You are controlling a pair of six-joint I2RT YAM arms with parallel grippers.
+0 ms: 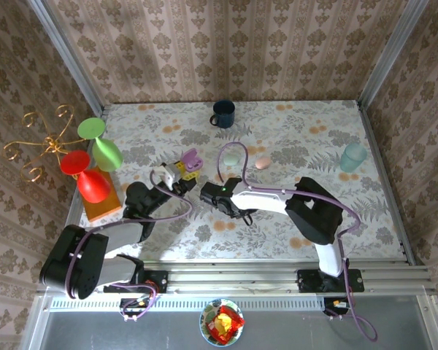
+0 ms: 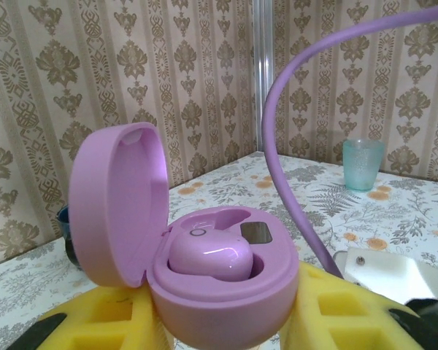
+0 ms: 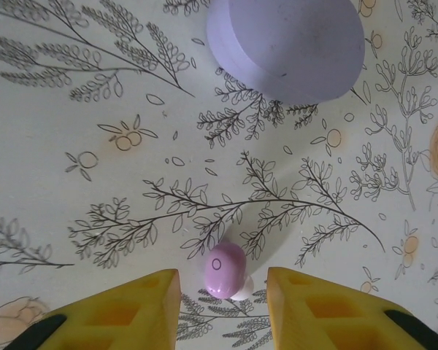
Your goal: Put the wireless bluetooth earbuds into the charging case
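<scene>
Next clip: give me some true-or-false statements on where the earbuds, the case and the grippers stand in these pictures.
The left gripper holds the lilac charging case with its lid open. True.
Both earbuds sit in the case. False: one earbud is seated in it; a second earbud lies on the table.
The right gripper is clamped on an earbud. False: its jaws stand open on either side of the second earbud, not touching it.
A blue mug stands near the table's far edge. True.
</scene>
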